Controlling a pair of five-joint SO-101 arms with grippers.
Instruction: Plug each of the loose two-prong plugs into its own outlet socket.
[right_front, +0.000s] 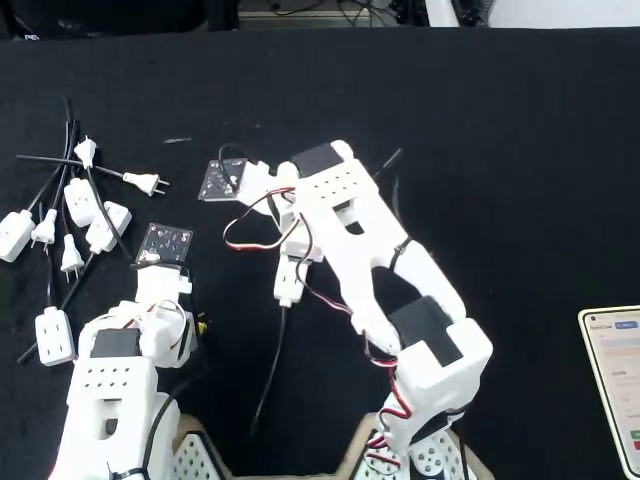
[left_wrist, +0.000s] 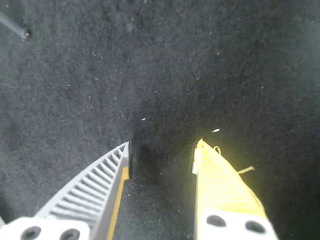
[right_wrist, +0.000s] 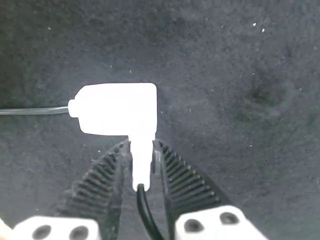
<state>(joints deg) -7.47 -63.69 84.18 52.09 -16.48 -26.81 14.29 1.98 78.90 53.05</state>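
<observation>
My right gripper (right_wrist: 141, 150) is shut on the stem of a white two-prong plug (right_wrist: 142, 167) with a black cable. That plug sits in a white outlet socket (right_wrist: 117, 109), whose thin cable runs off sideways. In the high view this pair (right_front: 287, 282) lies mid-table under the right arm. My left gripper (left_wrist: 162, 145) hangs open over bare black cloth, with nothing between its grey and yellow fingers (left_wrist: 220, 180). Several loose white plugs and sockets (right_front: 75, 215) with black cords lie in a tangle at the far left, beyond the left arm (right_front: 115, 380).
A lone white socket block (right_front: 55, 335) lies left of the left arm. One plug (right_front: 146, 183) points toward the centre. A phone (right_front: 615, 385) rests at the right edge. The mid-table socket's black cable (right_front: 268, 375) trails toward the arm bases.
</observation>
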